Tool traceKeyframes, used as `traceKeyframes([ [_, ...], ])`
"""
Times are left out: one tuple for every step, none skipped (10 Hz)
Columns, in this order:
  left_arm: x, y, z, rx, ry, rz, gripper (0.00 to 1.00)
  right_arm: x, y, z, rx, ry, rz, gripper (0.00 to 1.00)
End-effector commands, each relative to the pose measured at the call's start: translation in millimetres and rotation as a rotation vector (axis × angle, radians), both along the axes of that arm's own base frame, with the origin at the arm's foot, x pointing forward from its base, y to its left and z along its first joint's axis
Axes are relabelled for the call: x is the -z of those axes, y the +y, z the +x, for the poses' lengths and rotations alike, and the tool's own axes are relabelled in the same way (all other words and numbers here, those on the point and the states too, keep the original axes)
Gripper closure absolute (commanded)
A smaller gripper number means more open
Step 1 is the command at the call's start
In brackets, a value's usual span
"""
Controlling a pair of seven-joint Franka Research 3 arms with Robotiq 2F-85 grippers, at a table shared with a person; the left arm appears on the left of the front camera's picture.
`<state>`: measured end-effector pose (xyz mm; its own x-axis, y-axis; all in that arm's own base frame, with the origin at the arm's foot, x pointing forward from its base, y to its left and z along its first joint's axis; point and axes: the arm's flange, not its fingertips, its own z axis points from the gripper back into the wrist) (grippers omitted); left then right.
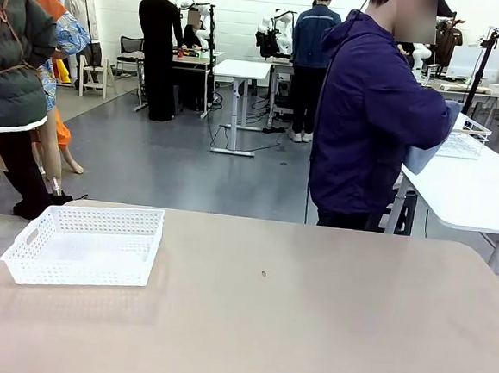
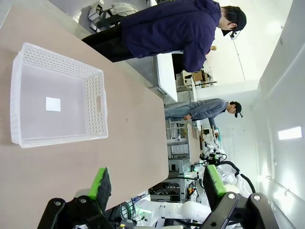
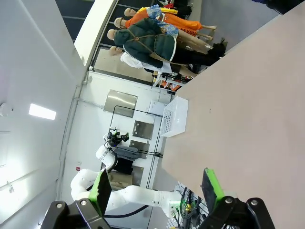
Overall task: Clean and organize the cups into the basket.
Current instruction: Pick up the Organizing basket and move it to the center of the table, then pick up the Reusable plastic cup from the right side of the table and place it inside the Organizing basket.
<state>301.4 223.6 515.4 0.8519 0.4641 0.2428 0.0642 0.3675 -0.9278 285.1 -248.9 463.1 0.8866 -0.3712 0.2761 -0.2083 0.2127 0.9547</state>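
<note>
When viewed from the front, the basket (image 1: 79, 270) is seen at the far left of the surface (image 1: 307, 329). From the left wrist, the left end effector (image 2: 156, 176) is held released near the basket; from the right wrist, the right end effector (image 3: 156, 181) is likewise released.

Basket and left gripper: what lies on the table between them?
Nothing. In the left wrist view the stretch from the left gripper to the white basket is bare tan table.

One basket (image 1: 79, 270), one table (image 1: 307, 329), one person (image 1: 368, 109) close by — two pincers: left pincer (image 2: 156, 171), right pincer (image 3: 155, 173)
</note>
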Motion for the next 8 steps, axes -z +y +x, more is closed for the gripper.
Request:
traceKeyframes([
  [-0.5,-0.2,0.8,0.006,-0.004,-0.005,0.00,-1.6,-1.5,0.3,-0.002,-0.006,0.004,0.00],
  [-0.5,-0.2,0.8,0.006,-0.004,-0.005,0.00,-1.6,-1.5,0.3,-0.002,-0.006,0.004,0.00],
  [-0.5,-0.2,0.8,0.006,-0.004,-0.005,0.00,-1.6,-1.5,0.3,-0.002,-0.006,0.004,0.00],
  [-0.5,-0.2,0.8,0.006,-0.004,-0.005,0.00,-1.6,-1.5,0.3,-0.002,-0.006,0.004,0.00],
  [-0.5,-0.2,0.8,0.006,-0.004,-0.005,0.00,-1.6,-1.5,0.3,-0.002,-0.006,0.004,0.00],
  [-0.5,-0.2,0.8,0.006,-0.004,-0.005,0.00,-1.6,-1.5,0.3,-0.002,-0.006,0.004,0.00],
  [-0.5,-0.2,0.8,0.006,-0.004,-0.005,0.00,-1.6,-1.5,0.3,-0.002,-0.006,0.004,0.00],
  [-0.5,-0.2,0.8,0.006,-0.004,-0.005,0.00,-1.6,-1.5,0.3,-0.002,-0.006,0.004,0.00],
])
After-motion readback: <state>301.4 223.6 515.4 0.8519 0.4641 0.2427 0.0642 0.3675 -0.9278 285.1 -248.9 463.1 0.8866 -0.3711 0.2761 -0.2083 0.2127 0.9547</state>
